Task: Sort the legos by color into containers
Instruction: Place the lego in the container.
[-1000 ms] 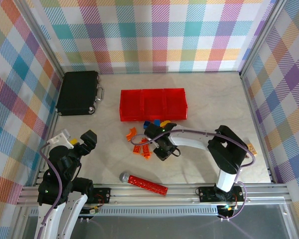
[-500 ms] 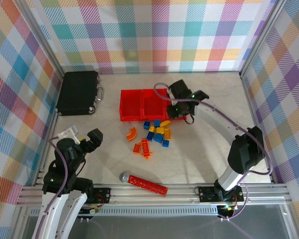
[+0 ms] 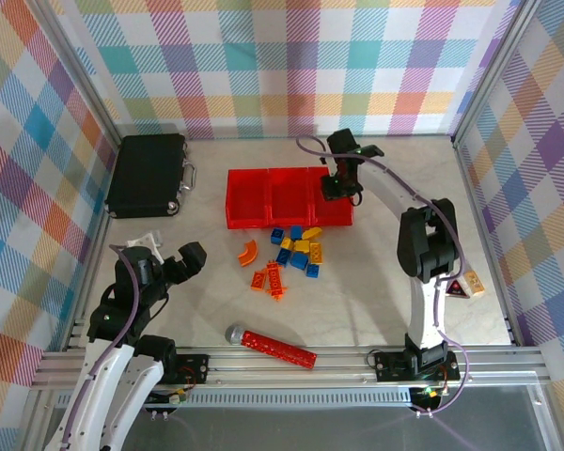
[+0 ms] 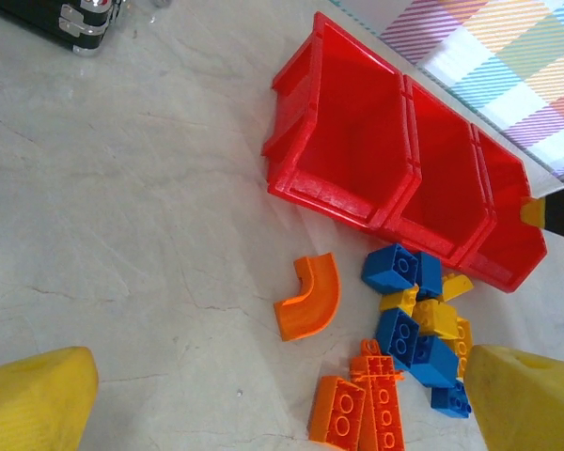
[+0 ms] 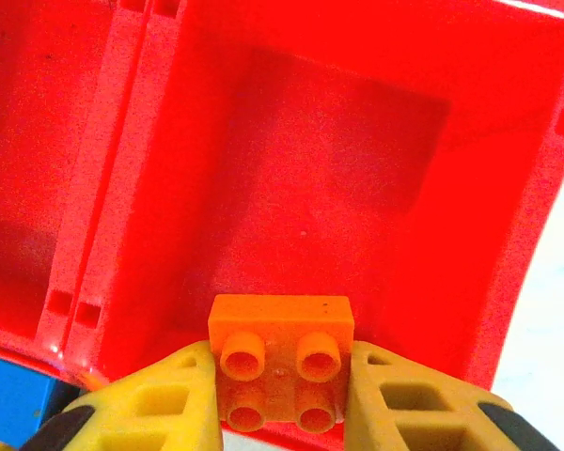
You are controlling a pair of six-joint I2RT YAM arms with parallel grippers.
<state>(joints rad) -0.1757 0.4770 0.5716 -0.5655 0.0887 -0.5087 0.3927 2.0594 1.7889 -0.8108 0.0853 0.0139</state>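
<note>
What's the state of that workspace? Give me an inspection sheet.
Surface: pale marbled table, nothing spilled.
Job's things: three joined red bins, no bricks seen inside; loose blue, yellow and orange legos lying in front of them; one orange brick held above the right-hand bin.
Clutter: black case far left; red bar near edge; small triangular piece at right.
Grippers: left gripper open, holding nothing; right gripper with fingers shut on the orange brick.
Cables: lilac cables running along the arms.
Surroundings: plaid walls; metal rail in front.
</note>
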